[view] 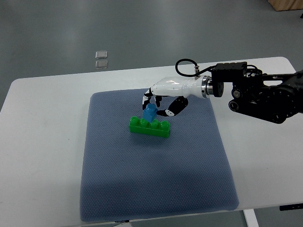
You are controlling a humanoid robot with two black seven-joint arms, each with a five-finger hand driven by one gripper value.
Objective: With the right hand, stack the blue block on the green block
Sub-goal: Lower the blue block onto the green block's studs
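Green block (150, 126) as landmark, sitting on blue mat (156, 189) on worktop (42, 123). Blue block (150, 113) just above it, near middle studs, pinched in fingers of right robot hand (158, 106), arm reaching in from right. Studs not seated yet. Risk imo: letting go early, or fingers dragging on pull-away, tips blue one off. Count: one green, one blue, one mat, one hand showing.
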